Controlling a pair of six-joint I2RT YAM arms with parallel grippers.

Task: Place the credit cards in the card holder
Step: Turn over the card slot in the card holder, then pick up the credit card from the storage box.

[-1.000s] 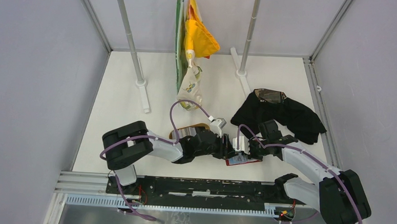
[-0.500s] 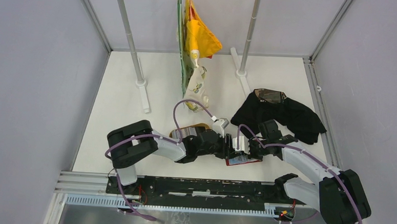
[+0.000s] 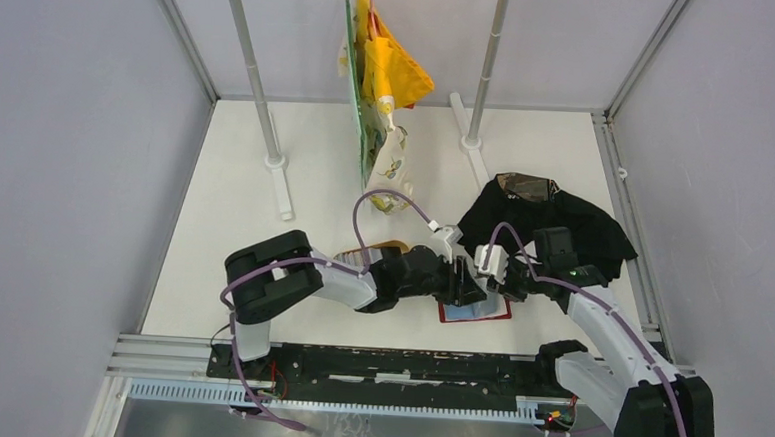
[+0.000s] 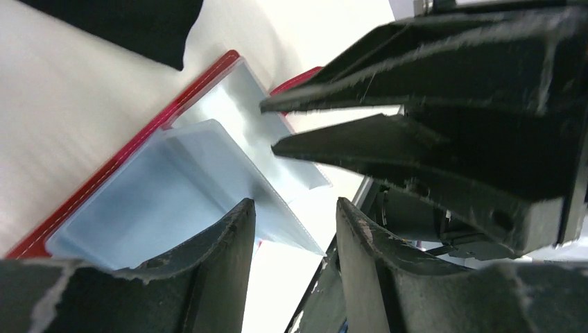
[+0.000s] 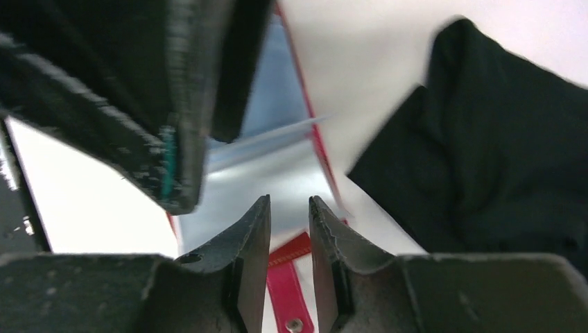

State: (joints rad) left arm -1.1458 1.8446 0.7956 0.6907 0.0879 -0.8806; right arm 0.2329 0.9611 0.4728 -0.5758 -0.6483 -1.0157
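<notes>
- White worktop, walled on three sides.
- Red card holder lies open near the front.
- Black cloth lies crumpled at the right.
- Tan wooden tray sits mid-worktop, mostly hidden.
- Two rack poles stand at the back.

Pale lilac-grey enclosure walls on three sides, flat white bench in soft even light, two upright silver metal poles on white feet at the back, yellow and green cloths hanging between them, ribbed aluminium rail along the near edge
</notes>
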